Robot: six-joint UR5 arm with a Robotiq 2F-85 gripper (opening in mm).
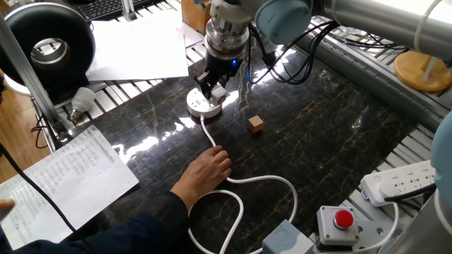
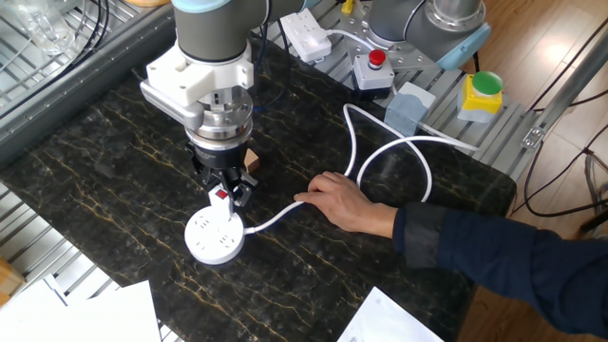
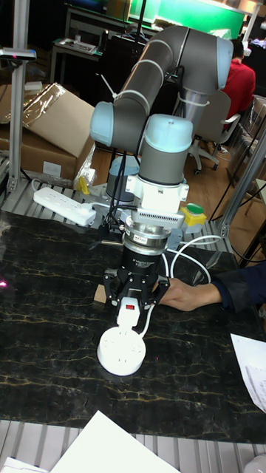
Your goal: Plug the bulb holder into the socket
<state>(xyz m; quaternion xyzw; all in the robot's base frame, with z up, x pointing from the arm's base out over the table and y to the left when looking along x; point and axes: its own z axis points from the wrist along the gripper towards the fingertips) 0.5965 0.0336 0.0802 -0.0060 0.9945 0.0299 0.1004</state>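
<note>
Dark marble table (image 2: 114, 190): gripper (image 3: 134, 309) clamped on the bulb holder (image 3: 128, 313), hovering just over the socket (image 3: 121, 353). Next it probably needs to line up the pins and push down.

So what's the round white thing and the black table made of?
The socket looks like smooth white plastic: an even, slightly glossy moulded disc with small plug holes. The table looks like polished dark stone, maybe marble or an imitation of it: gold veins run through it and it mirrors the lights.
</note>
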